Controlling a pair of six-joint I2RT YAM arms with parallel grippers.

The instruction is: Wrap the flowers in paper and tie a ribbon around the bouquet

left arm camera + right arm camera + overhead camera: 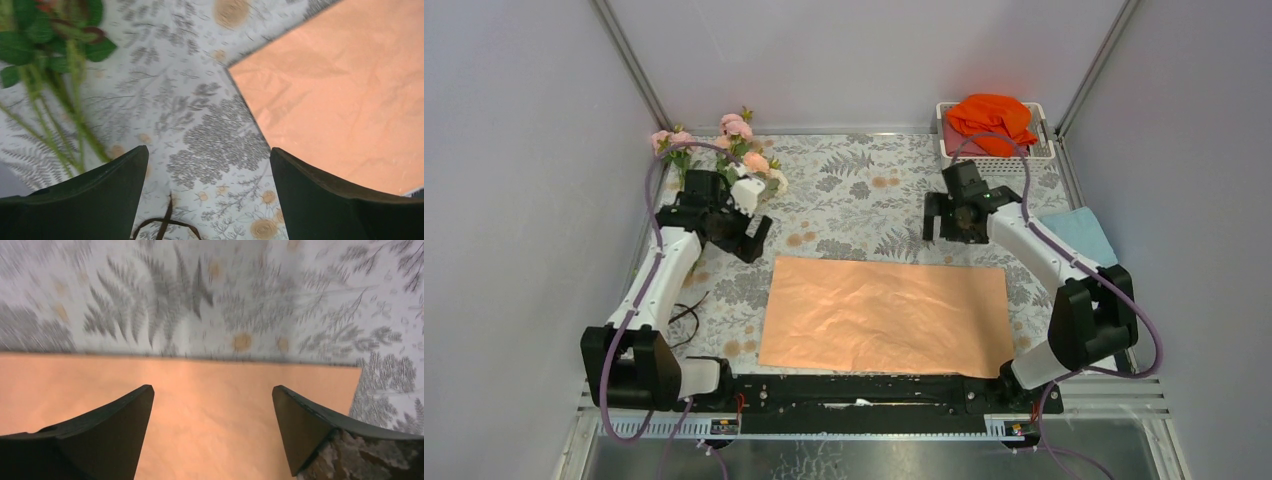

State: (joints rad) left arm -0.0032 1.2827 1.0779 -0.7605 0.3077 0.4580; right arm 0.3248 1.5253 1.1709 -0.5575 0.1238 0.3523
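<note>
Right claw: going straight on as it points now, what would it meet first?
Probably the paper, near its far edge; nothing else shows between the open right claw and it.

paper: flat, centre (peach face up) | flowers: far left corner

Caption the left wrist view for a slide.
Open left gripper over the table covering, flowers on one side, paper on the other.
</note>
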